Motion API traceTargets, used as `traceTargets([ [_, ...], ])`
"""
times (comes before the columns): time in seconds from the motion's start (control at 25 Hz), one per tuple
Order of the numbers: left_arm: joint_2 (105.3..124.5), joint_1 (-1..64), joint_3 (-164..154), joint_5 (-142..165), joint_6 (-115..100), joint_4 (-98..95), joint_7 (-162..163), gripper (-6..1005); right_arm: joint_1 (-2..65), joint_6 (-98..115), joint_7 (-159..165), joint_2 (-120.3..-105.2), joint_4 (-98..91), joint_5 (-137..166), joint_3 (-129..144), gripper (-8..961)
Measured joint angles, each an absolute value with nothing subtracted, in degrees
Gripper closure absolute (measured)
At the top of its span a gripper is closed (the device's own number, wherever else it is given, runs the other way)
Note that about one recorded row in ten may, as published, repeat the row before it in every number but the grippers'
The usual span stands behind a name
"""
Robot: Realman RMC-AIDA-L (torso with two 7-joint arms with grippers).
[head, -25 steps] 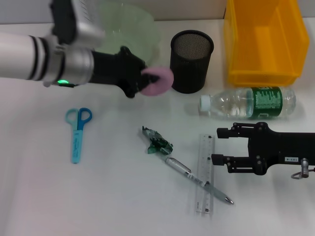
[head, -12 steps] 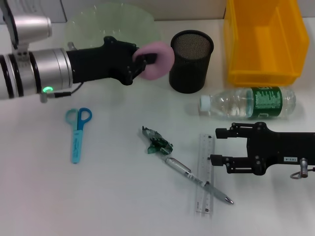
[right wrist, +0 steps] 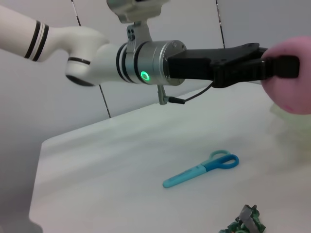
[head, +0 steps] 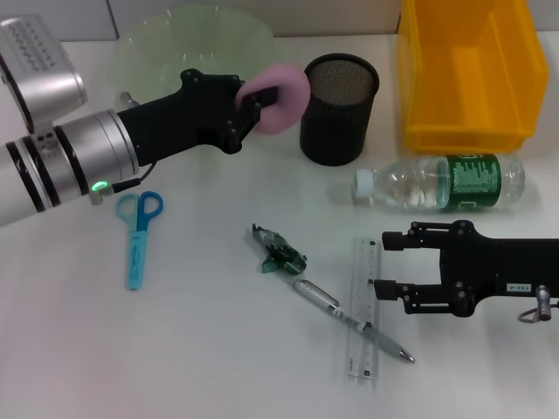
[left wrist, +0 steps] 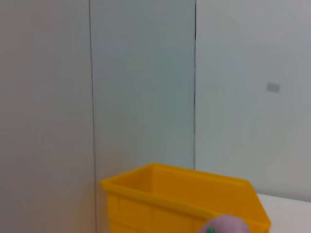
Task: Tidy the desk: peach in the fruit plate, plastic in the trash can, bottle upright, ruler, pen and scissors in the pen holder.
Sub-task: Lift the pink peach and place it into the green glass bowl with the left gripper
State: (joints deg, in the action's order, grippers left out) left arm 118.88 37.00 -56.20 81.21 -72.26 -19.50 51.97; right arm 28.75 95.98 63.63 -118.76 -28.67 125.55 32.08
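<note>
Left hand clenched on the pink peach, carrying it above the desk at the near right edge of the pale green fruit plate, just beside the black mesh pen holder. Against the frames from a second and half a second ago, the peach has risen and shifted slightly toward the pen holder, and the arm has swung so its silver wrist now sits lower left. Right hand rests released by the clear ruler, at the same height as before. Unmoved: the pen lying across the ruler, the crumpled green plastic at its upper end, the blue scissors well to the left, the bottle on its side before the yellow trash can.
</note>
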Motion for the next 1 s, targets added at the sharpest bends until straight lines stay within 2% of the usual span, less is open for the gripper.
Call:
traceTargets([
  [0.4, 119.16, 37.4, -56.0, 73.4, -71.0, -11.4, 40.1, 926, 28.5, 96.1, 62.8, -118.82, -28.7, 125.3, 31.8, 209],
  [1.0, 119.18, 38.2, -56.2, 72.3, -69.8, -11.3, 39.8, 920, 28.9, 96.3, 62.2, -118.82, -28.6, 125.2, 31.6, 210],
])
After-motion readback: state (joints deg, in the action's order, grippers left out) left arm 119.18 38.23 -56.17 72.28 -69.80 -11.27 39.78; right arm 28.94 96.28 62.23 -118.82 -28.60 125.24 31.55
